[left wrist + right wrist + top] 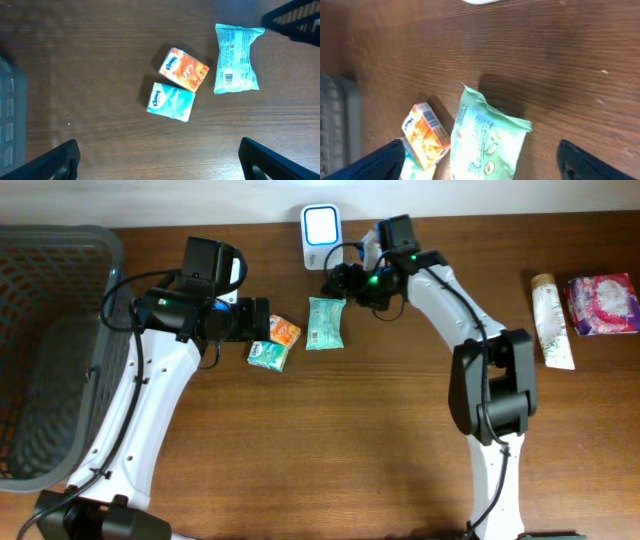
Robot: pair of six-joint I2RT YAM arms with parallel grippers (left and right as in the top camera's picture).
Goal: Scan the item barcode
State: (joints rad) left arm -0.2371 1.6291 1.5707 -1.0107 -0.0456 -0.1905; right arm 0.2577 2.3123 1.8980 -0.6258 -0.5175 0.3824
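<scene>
A mint-green wipes pack lies flat on the wooden table, just in front of the white scanner. In the left wrist view the pack shows its printed side with a small barcode. My right gripper hovers above the pack's far end. Its jaws stand wide open in the right wrist view, with the pack on the table below them and nothing held. My left gripper is left of the pack. It is open over two tissue packs.
An orange tissue pack and a teal tissue pack lie together left of the wipes. A grey basket fills the left edge. A white tube and a pink pack lie at the far right.
</scene>
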